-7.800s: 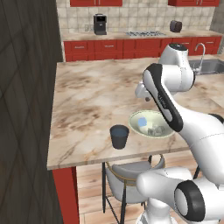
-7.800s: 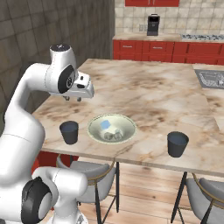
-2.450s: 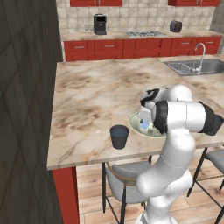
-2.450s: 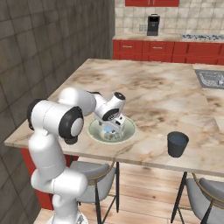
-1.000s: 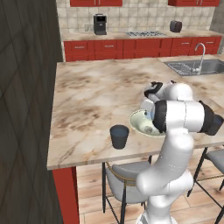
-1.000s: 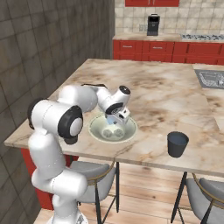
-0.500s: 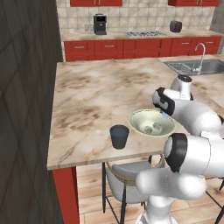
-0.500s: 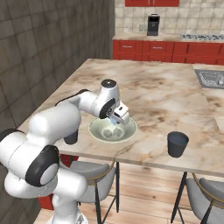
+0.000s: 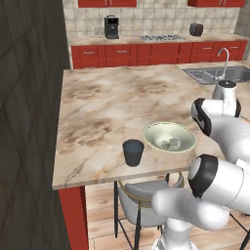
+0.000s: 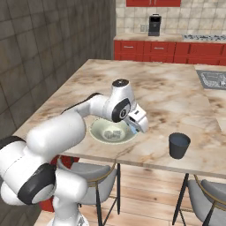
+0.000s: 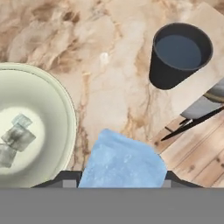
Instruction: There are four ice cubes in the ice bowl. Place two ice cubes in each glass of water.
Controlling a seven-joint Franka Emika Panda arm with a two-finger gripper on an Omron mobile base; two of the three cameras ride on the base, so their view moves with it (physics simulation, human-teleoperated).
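Marble-patterned beige counter [image 10: 185, 95] fills the middle of a kitchen with red cabinets [image 9: 127, 53] along the back wall and a steel sink [image 9: 215, 74] set into the far corner of the worktop. Near the front edge sits the wide, shallow, pale cream-green ice bowl [image 10: 99, 134], with one dark blue-grey tumbler [image 9: 133, 152] just beside it on one side and a second dark blue-grey tumbler [image 10: 179, 145] of water further along the same edge on the other. Both tumblers stand upright, very close to the drop-off, above grey bar chairs [image 9: 144, 197] and wooden floor. Behind the bowl the worktop lies open and bare toward the sink.

The white arm's two-finger gripper [image 10: 137, 123] hangs over the counter just past the bowl's rim, between the bowl and the second tumbler. Its fingers are clamped on a light-blue translucent ice cube [image 11: 124, 161], which in the hand view looms large at the bottom, one corner pointing up toward the tumbler; being a cube, it has no clear long axis. Three greyish translucent ice cubes [image 11: 16, 136] are clustered, touching, at the bowl's bottom.
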